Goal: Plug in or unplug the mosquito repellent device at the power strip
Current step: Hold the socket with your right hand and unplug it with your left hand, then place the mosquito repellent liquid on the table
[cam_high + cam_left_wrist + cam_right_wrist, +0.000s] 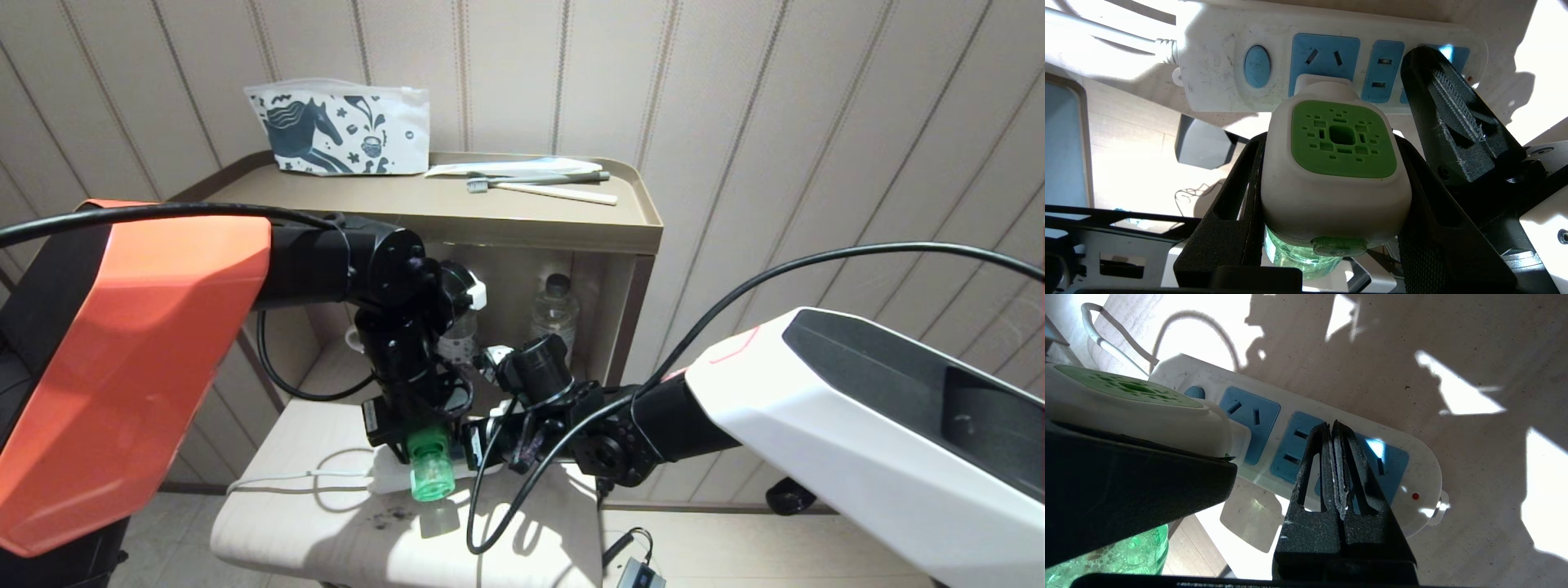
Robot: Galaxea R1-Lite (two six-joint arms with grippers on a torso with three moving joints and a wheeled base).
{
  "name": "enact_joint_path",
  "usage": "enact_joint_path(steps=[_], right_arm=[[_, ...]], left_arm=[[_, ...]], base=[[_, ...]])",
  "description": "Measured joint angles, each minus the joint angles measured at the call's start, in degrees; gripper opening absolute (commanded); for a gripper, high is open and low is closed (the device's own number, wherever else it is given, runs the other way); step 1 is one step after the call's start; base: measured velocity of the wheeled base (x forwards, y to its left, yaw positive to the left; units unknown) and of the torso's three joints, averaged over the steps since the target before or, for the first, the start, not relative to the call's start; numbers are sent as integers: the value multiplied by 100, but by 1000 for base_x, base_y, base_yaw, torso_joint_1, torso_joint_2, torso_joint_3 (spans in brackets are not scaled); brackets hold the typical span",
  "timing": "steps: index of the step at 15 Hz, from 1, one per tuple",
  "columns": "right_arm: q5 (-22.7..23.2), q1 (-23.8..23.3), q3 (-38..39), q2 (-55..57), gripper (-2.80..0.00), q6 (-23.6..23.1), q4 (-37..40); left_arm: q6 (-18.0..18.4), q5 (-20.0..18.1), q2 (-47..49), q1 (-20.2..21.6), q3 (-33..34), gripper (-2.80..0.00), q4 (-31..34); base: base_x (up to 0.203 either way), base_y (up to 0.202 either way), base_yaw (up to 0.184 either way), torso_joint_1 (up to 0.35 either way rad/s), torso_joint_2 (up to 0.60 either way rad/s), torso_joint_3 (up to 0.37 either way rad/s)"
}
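The mosquito repellent device (1339, 163), white with a green perforated top and a green bottle, sits between the fingers of my left gripper (1331, 141), which is shut on its sides. Its plug end meets the first light-blue socket of the white power strip (1216, 73), beside the switch; the prongs are hidden. In the head view the device (430, 469) hangs under the left gripper (424, 445) over the strip (384, 480). My right gripper (1331, 428) is shut with nothing in it, its tips resting on the strip (1412, 473) at the far socket.
The strip lies on the pale wood-grain lower top of a bedside cabinet, its cord (277, 482) trailing left. Behind stands the cabinet's tan upper part (563, 233) with a horse-print pouch (339, 131) and toothbrushes (543, 184) on top, and clear water bottles (555, 310) on the shelf below.
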Motion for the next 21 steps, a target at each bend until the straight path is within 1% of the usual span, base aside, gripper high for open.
enact_joint_path(steps=[4, 6, 13, 17, 20, 21], right_arm=[[11, 0, 22, -1, -280, 2, 0], [48, 24, 36, 7, -280, 5, 22], [9, -16, 48, -59, -280, 20, -5], [-37, -57, 81, -214, -280, 27, 4], [-80, -83, 203, -466, -280, 49, -7], [-205, -53, 245, -540, -280, 52, -70]], left_arm=[[-15, 3, 20, 21, -5, -280, 0], [-17, 0, 48, 35, 3, -280, -97], [-6, 39, 249, 230, 2, -280, -188], [-12, 63, 5, 380, 78, -280, 15], [-10, 42, -380, 400, 144, -280, 288], [-10, 41, -495, 407, 209, -280, 314]], base=[[0, 0, 0, 0, 0, 0], [0, 0, 0, 0, 0, 0], [0, 0, 0, 0, 0, 0], [0, 0, 0, 0, 0, 0], [0, 0, 0, 0, 0, 0], [0, 0, 0, 0, 0, 0]])
